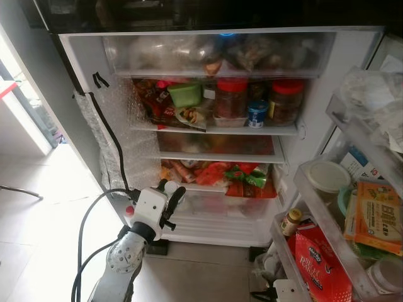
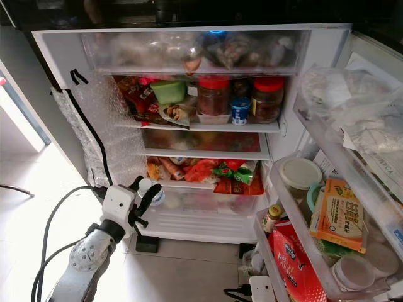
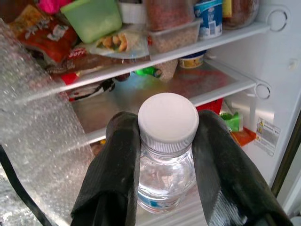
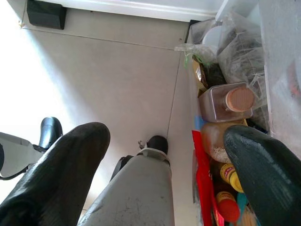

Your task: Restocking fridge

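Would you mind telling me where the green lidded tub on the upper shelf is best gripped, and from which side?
Grip the green tub across its two side walls, coming straight in from the open front. It sits behind a food packet at the shelf's front edge, and a shelf close above blocks a top approach. The left gripper is full, shut on the water bottle.

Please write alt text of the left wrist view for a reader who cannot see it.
The left gripper holds a clear water bottle with a white cap between its two black fingers, in front of an open fridge. Behind it, glass shelves carry a green container, jars and food packets.
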You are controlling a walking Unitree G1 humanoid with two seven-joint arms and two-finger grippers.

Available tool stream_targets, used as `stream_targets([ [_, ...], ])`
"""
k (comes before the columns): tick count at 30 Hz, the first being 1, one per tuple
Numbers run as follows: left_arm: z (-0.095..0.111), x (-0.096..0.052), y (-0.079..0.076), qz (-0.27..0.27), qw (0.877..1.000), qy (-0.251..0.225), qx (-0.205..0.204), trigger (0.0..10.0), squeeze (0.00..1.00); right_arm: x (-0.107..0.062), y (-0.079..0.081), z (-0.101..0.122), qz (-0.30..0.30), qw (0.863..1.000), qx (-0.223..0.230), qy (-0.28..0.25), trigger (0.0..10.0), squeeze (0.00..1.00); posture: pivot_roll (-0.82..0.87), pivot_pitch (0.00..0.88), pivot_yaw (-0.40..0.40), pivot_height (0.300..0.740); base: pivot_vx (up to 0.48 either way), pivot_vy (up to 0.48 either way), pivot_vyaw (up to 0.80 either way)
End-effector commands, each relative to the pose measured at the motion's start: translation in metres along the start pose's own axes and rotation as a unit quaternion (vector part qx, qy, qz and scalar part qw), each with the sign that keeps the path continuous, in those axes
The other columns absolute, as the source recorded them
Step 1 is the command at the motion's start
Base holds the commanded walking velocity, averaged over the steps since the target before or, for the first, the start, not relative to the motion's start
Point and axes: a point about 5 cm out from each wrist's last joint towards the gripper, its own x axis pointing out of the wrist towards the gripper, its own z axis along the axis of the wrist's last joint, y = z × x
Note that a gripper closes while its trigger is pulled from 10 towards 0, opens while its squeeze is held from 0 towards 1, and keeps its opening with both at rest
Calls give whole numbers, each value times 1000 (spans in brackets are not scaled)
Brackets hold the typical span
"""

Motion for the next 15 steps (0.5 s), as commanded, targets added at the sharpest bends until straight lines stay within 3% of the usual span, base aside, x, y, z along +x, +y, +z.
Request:
stream_targets([
  [1,5,-1,1,-4,1000,-3,2,10000,0,0,2,-3,3,1000,0,2,10000,0,-9,0,47,740,0,0,0],
  [15,6,0,-2,-14,1000,4,5,10000,0,0,3,-1,8,1000,-4,5,10000,0,-4,0,46,740,249,0,0],
])
